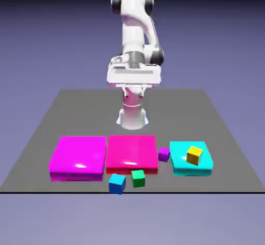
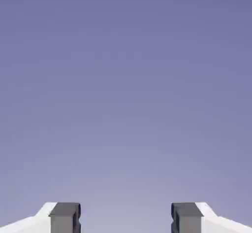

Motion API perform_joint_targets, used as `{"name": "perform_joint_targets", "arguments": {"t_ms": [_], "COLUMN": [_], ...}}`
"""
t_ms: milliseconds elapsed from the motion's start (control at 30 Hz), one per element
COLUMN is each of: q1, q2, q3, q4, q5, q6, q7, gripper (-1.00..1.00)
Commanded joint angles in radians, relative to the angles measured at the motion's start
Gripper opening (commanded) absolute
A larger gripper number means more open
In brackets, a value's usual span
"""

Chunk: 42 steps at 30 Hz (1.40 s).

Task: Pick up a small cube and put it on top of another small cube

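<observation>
Four small cubes lie near the table's front edge in the exterior view: a blue cube (image 1: 117, 183), a green cube (image 1: 137, 177) just to its right, a purple cube (image 1: 163, 154), and a yellow cube (image 1: 194, 155) resting on a flat cyan block (image 1: 203, 164). My gripper (image 1: 133, 88) hangs high above the table near the robot's base, far from all the cubes. In the hand view the gripper (image 2: 125, 219) is open, its grey fingertips (image 2: 64, 217) wide apart with nothing between them. That view shows only the backdrop.
A flat magenta block (image 1: 77, 157) and a flat pink block (image 1: 132, 153) lie side by side left of the cyan block. The purple cube sits in the gap between the pink and cyan blocks. The blue cube is at the table's front edge.
</observation>
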Motion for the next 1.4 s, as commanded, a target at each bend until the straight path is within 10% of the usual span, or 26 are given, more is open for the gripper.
{"name": "perform_joint_targets", "arguments": {"t_ms": [0, 833, 1033, 1067, 1367], "q1": [-0.003, -0.073, -0.081, -0.081, 0.015], "q2": [0.036, 0.942, 1.099, 1.099, 0.861], "q3": [-0.002, -0.054, -0.042, -0.042, 0.096], "q4": [0.026, 0.663, 0.671, 0.671, 0.665], "q5": [0.003, 0.070, 0.087, 0.087, -0.003], "q6": [-0.024, -0.629, -0.497, -0.497, -0.730], "q7": [0.005, 0.142, 0.134, 0.134, 0.005], "gripper": [0.00, 0.00, 0.00, -1.00, -1.00]}}
